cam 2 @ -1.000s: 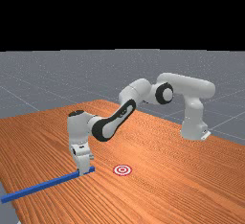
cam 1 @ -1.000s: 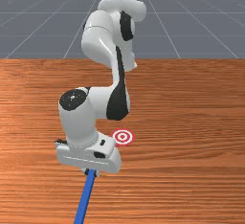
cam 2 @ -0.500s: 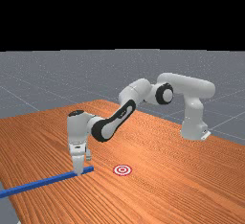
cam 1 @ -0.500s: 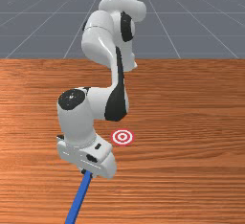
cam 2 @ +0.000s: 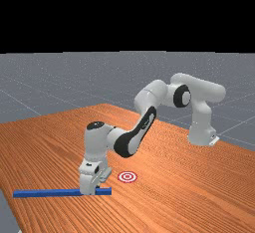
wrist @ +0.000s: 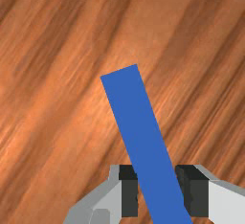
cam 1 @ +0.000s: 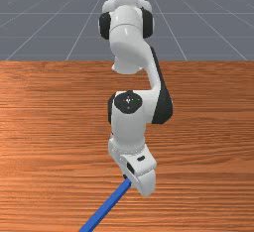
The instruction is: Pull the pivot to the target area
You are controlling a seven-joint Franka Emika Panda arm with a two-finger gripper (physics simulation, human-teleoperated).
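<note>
An orange-brown wooden table (cam 2: 189, 192) lies under the arm, a grey floor beyond it. From the far view's left, the blue bar (cam 2: 45, 193) runs to the gripper (cam 2: 89, 192), its end poking out just past the hand. The fingers (wrist: 129, 196), a bar's width apart, seem to pinch it slantwise. Right of them, apart from the bar, is the red-and-white target (cam 2: 127, 176).

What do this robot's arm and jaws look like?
The arm is white, with rounded, tube-like sections and black covers at several joints. The hand is a white, rounded block with small dark patches. The jaws are light grey outside, with dark, squarish pads.
</note>
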